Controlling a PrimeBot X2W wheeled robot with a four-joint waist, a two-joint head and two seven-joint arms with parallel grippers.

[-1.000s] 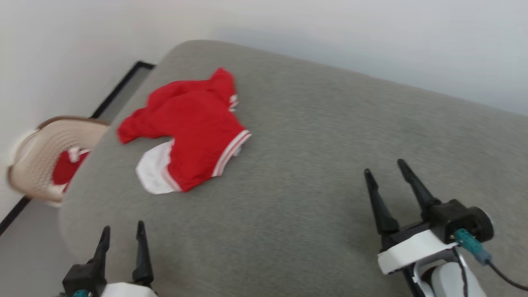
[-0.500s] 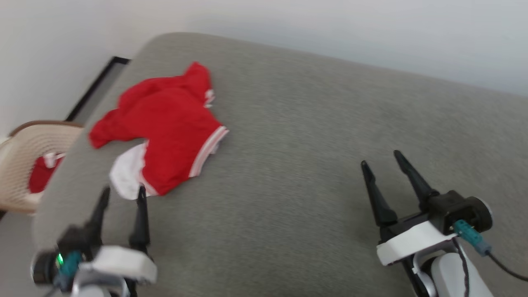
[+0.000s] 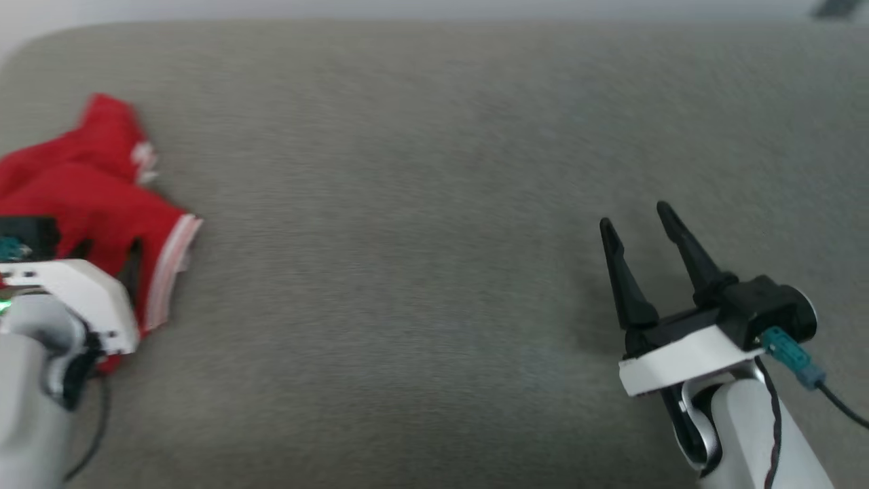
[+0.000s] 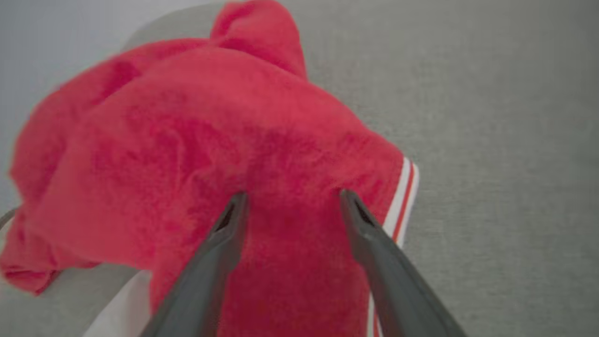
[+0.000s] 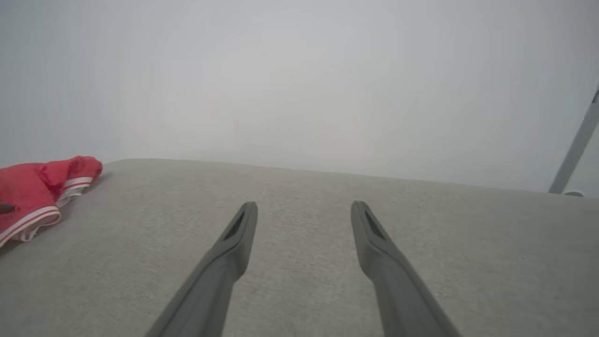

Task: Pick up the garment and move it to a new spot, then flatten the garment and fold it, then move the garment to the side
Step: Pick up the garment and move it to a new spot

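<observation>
Left gripper [image 4: 292, 194] moved onto garment [image 4: 187, 140], jaws spread, right gripper [image 3: 633, 214] open over bare grey surface

Soft, even light is seen, with faint shadows; the head view is smeared by motion blur, and the garment [image 4: 187, 140] is rendered unsharp up close

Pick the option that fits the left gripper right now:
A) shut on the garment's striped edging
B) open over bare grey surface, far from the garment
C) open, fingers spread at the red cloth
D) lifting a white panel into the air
C: in the left wrist view the left gripper has its two fingers apart, with the red garment lying slack on the grey surface between and beyond them.
</observation>
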